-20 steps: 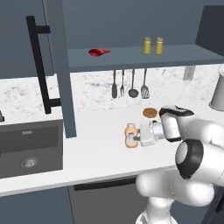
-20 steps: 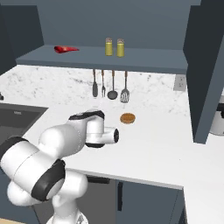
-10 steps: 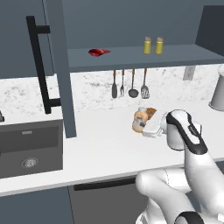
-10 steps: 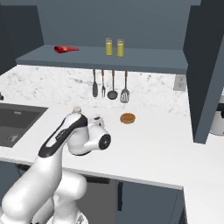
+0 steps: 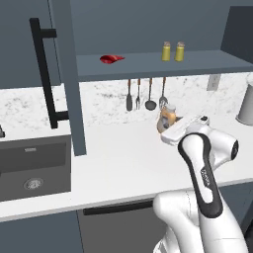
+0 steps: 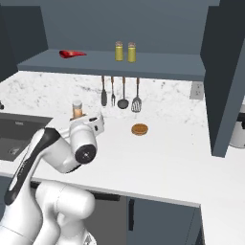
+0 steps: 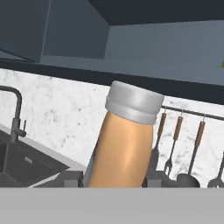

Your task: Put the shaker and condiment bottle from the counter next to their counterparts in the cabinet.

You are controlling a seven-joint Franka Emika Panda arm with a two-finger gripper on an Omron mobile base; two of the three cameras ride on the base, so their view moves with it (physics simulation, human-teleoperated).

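Two shakers (image 5: 173, 51) stand on the shelf (image 5: 148, 66) already, so I carry the bottle (image 7: 124, 144), pinched around the middle of its body in my gripper (image 5: 170, 129), above the counter (image 5: 113, 158). It looks light, smooth, slippery; a mid-body hold suits.
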